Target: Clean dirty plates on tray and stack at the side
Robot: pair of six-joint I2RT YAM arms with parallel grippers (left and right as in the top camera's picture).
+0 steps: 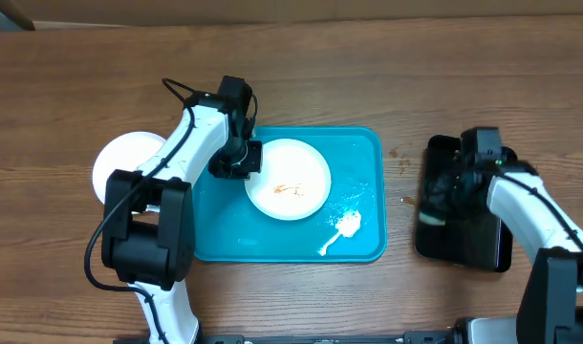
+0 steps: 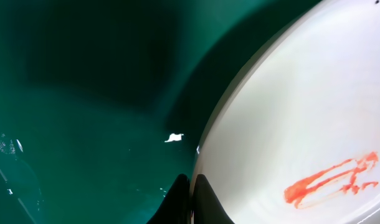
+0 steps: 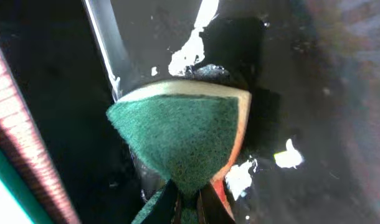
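Note:
A white plate (image 1: 296,177) with an orange-brown smear lies on the turquoise tray (image 1: 363,153). My left gripper (image 1: 236,161) is at the plate's left edge. In the left wrist view its fingers (image 2: 205,199) stand shut, one over the tray (image 2: 84,124) and one over the plate (image 2: 302,112), with the plate's rim running in between them. A second white plate (image 1: 119,162) sits on the table left of the tray, partly under the left arm. My right gripper (image 1: 440,203) hovers over the black tray, shut on a green-faced sponge (image 3: 184,137).
The glossy black tray (image 1: 483,247) stands right of the turquoise one and looks wet, with white foam specks (image 3: 288,155). A white blob of foam (image 1: 347,225) lies at the turquoise tray's front right. Brown wooden table surrounds both trays.

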